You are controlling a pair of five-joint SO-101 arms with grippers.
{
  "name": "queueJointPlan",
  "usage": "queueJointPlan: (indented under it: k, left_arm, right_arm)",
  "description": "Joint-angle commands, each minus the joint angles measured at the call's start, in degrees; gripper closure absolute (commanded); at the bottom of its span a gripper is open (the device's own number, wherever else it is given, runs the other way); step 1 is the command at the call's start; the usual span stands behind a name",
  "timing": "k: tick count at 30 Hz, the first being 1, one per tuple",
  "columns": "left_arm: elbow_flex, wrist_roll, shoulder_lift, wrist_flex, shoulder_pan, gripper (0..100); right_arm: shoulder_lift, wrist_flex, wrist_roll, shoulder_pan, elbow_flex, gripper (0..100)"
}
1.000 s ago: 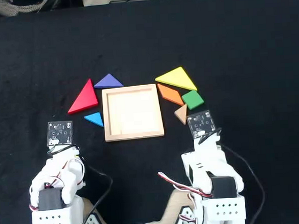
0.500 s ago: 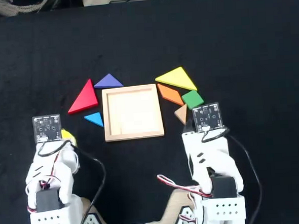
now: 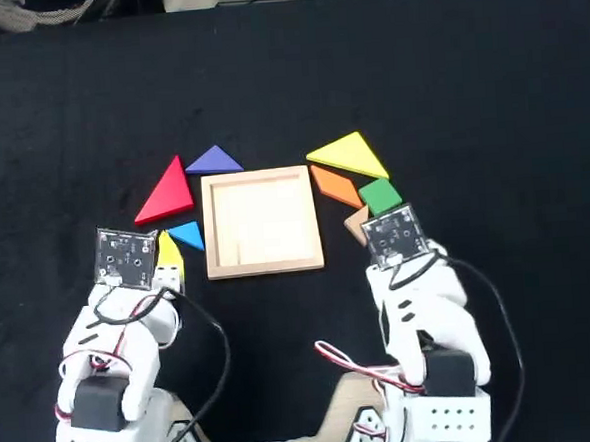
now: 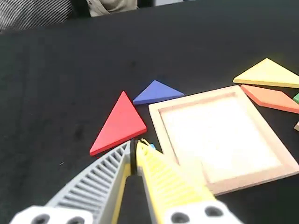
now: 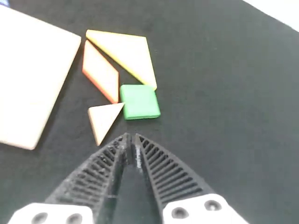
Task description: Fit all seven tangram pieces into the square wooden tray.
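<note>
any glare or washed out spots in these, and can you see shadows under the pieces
High view: the tray is evenly lit with no glare, and the black cloth swallows any shadows under the pieces. Left wrist view: the tray's floor looks washed pale. Right wrist view: the tray is blown nearly white, its rim hard to make out.

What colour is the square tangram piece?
Green; the square piece shows best in the right wrist view.

I can read no text, number or sign from here: nothing legible on the wooden tray [image 3: 211,226], the coloured pieces [image 3: 351,155] or the black table [image 3: 467,90].
</note>
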Motion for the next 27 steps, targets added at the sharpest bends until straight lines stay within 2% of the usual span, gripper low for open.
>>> queueJointPlan:
  k: [1, 4, 8, 15, 19, 21, 24, 27]
  left_arm:
    - [0.40, 2.11, -0.26, -5.80, -6.29, 97]
    - [3.74, 7.30, 1.05, -9.14, -11.47, 97]
    - [1.45, 5.01, 8.00, -8.97, -10.24, 97]
    - [-7.69, 4.84, 29.89, -9.49, -10.51, 97]
    - [-12.44, 4.84, 44.22, -11.96, -10.59, 96]
    - [-13.76, 4.92, 49.85, -13.63, -10.59, 91]
    - [-15.16, 4.92, 54.07, -14.24, -10.42, 81]
    - [-15.25, 5.01, 54.59, -15.21, -10.59, 81]
  right_arm:
    - [-3.65, -0.09, 0.62, 2.81, -4.79, 98.6]
    - [-2.95, 1.85, -2.20, 2.73, -9.98, 95.9]
    - [4.09, 4.57, -4.22, -2.81, -16.40, 83.6]
    - [37.32, 6.95, -0.35, -5.45, -35.21, 81.9]
    - [59.82, 14.24, 5.10, -5.27, -53.58, 81.8]
    - [69.67, 18.20, 9.58, -5.19, -62.37, 81.8]
    - [82.42, 19.96, 14.77, -4.48, -73.54, 81.8]
    - [93.14, 19.87, 20.13, -3.78, -83.30, 81.8]
